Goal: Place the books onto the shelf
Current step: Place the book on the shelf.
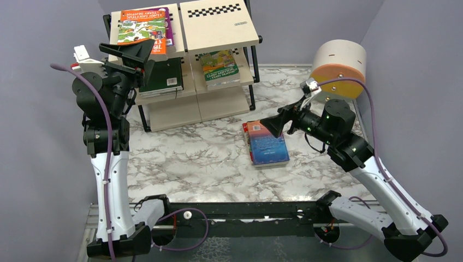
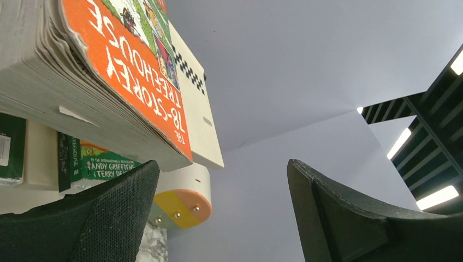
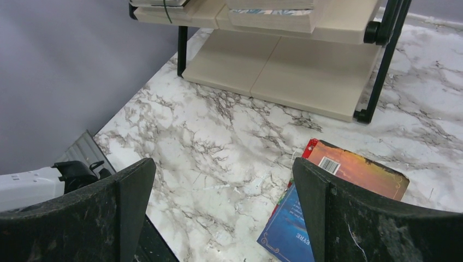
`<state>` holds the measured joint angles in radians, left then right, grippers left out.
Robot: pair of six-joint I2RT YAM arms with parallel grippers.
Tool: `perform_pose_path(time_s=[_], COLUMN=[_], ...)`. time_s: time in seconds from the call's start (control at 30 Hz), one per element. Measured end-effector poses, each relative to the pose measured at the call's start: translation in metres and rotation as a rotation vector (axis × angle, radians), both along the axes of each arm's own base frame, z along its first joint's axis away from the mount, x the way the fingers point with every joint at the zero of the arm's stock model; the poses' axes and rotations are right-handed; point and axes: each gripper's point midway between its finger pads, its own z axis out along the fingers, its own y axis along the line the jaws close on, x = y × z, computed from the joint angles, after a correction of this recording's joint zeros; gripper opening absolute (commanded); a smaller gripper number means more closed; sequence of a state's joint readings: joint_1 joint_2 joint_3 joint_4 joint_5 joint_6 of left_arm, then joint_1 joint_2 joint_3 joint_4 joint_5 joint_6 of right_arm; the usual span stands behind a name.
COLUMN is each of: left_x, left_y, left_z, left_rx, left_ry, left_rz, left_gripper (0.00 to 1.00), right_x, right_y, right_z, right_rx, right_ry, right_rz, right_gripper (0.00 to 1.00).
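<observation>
The shelf point(image 1: 218, 24) stands at the back of the table. An orange cartoon book point(image 1: 143, 27) lies on a purple one point(image 1: 168, 24) on its top left board. A dark green book point(image 1: 164, 75) and a green cartoon book point(image 1: 219, 66) lie on the middle tier. My left gripper point(image 1: 146, 56) is open and empty, just in front of the orange book's point(image 2: 136, 71) near left corner. On the table lies a small stack with a blue book point(image 1: 267, 146) on top. My right gripper point(image 1: 271, 126) hovers open over its far end. The blue book's partly orange back cover point(image 3: 366, 172) shows beside the right finger.
A round beige-and-orange drum point(image 1: 338, 61) sits at the back right corner. The shelf's bottom board point(image 3: 284, 71) holds nothing where it shows. Grey walls close in the left, back and right sides. The marble tabletop point(image 1: 191, 158) lies between the shelf and the arm bases.
</observation>
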<state>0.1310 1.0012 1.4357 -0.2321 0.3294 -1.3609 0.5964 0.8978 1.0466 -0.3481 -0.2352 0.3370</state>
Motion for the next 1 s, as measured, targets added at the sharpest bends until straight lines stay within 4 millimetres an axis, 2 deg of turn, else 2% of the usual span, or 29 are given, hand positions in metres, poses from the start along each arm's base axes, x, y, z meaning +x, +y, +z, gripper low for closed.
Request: perform_pose_path(time_s=[0.57, 1.0], left_x=[0.011, 0.011], left_y=[0.000, 0.000], left_z=[0.004, 0.010], left_rx=[-0.010, -0.006], left_ry=[-0.003, -0.014], left_rz=[-0.011, -0.011], left_gripper=[0.80, 0.80], right_x=[-0.003, -0.003], right_y=[-0.005, -0.006], right_z=[0.003, -0.005], right_rx=[0.012, 0.007], right_ry=[-0.004, 0.013], right_rz=[-0.018, -0.025], right_gripper=[0.95, 0.95])
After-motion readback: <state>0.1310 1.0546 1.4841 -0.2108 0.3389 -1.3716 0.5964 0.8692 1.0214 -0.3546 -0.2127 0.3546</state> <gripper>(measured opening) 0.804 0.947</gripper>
